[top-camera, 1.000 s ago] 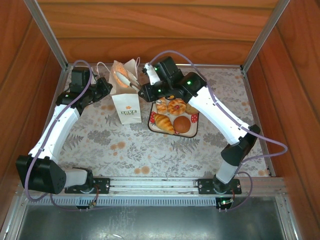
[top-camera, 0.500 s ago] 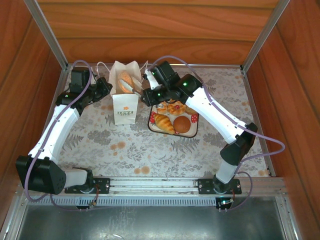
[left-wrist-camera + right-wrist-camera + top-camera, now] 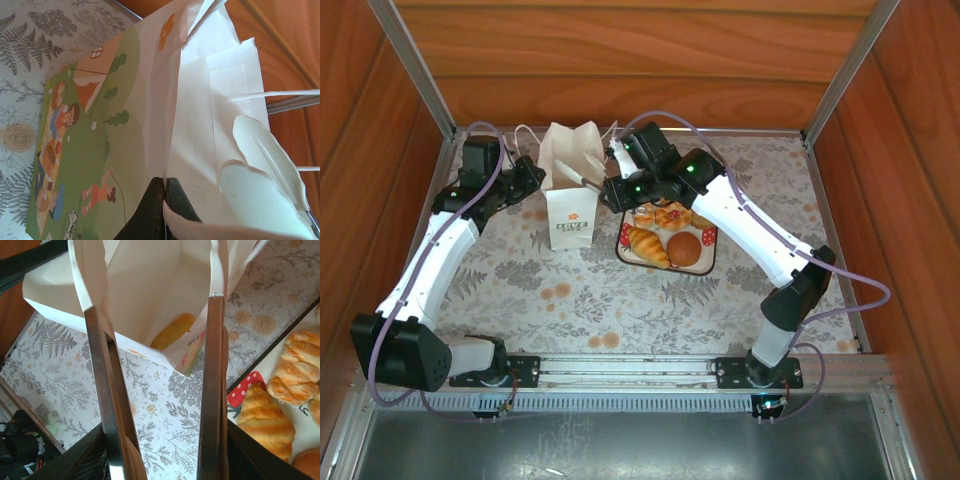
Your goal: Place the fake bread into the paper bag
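Note:
The white paper bag (image 3: 570, 205) stands upright at the back left of the mat. My left gripper (image 3: 164, 180) is shut on the bag's side edge (image 3: 200, 125); in the top view it (image 3: 533, 176) is at the bag's left. My right gripper (image 3: 152, 304) hangs open over the bag's mouth (image 3: 135, 280), with nothing between its fingers. One golden piece of fake bread (image 3: 172, 331) lies inside the bag. More fake bread sits on the tray: a croissant (image 3: 647, 243), a round dark bun (image 3: 684, 249) and a flaky pastry (image 3: 672, 215).
The strawberry-print tray (image 3: 623, 240) lies just right of the bag, under my right arm. Wooden walls and metal posts (image 3: 415, 70) close in the back and sides. The floral mat (image 3: 580, 300) stretches toward the near edge.
The right gripper has opened, and the bread it held over the bag has dropped inside. The bag now stands straighter. The left gripper has kept its hold.

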Controlling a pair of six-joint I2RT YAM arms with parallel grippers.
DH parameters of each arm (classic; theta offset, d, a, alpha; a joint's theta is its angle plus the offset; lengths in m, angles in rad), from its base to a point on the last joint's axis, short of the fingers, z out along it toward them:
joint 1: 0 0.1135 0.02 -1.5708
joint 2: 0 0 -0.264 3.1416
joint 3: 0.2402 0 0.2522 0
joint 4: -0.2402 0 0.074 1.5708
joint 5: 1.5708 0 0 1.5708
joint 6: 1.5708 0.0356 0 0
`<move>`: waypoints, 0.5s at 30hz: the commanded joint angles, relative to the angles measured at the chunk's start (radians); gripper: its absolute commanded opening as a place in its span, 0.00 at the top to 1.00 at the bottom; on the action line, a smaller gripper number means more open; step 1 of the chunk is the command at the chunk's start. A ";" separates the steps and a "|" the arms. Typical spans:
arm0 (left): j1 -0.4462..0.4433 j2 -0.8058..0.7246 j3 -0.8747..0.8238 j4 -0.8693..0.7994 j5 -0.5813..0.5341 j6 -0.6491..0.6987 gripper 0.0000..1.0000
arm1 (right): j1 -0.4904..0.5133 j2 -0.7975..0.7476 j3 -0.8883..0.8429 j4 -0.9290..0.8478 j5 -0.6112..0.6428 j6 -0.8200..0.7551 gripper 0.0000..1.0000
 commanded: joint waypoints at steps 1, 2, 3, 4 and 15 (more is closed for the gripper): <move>-0.003 -0.020 -0.010 0.012 0.002 0.013 0.97 | 0.005 -0.051 0.020 0.029 -0.012 -0.001 0.47; -0.003 -0.021 -0.010 0.014 0.002 0.013 0.97 | 0.006 -0.053 0.023 0.029 -0.013 -0.002 0.47; -0.002 -0.021 -0.012 0.014 0.002 0.014 0.97 | 0.005 -0.056 0.025 0.031 -0.016 -0.003 0.47; -0.003 -0.020 -0.012 0.014 0.002 0.014 0.97 | 0.003 -0.059 0.028 0.034 -0.018 -0.005 0.47; -0.003 -0.014 -0.010 0.014 0.002 0.015 0.97 | -0.022 -0.120 0.073 0.029 -0.030 -0.036 0.48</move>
